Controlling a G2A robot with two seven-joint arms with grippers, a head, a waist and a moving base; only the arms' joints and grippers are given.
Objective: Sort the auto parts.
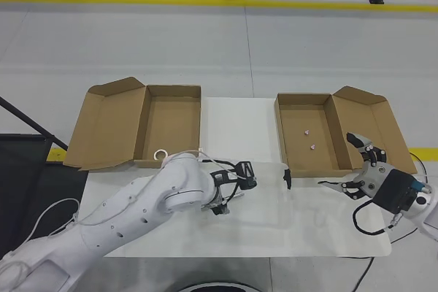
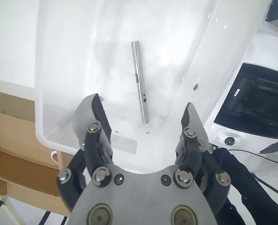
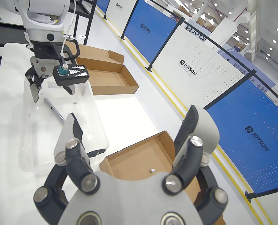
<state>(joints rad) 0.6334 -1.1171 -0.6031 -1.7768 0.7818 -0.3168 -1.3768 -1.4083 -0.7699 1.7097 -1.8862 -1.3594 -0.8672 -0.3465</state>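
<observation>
A slim metal rod (image 2: 140,83) lies on the floor of a clear plastic bin (image 2: 59,139) in the middle of the table. My left gripper (image 2: 144,113) hangs open just above the bin, its pads (image 2: 101,115) on either side of the rod's near end and apart from it. From the right wrist view the same left gripper (image 3: 51,92) stands over the rod (image 3: 53,110). My right gripper (image 3: 132,120) is open and holds nothing, over the right cardboard box (image 1: 306,135) at its flap side (image 1: 337,160). Two small parts (image 1: 305,132) lie in that box.
A black part (image 1: 287,177) lies on the bin's right rim, beside the right box. The left cardboard box (image 1: 171,120) stands open at the back left, with a white ring (image 1: 160,154) at its front edge. The table's front edge (image 1: 277,254) is near.
</observation>
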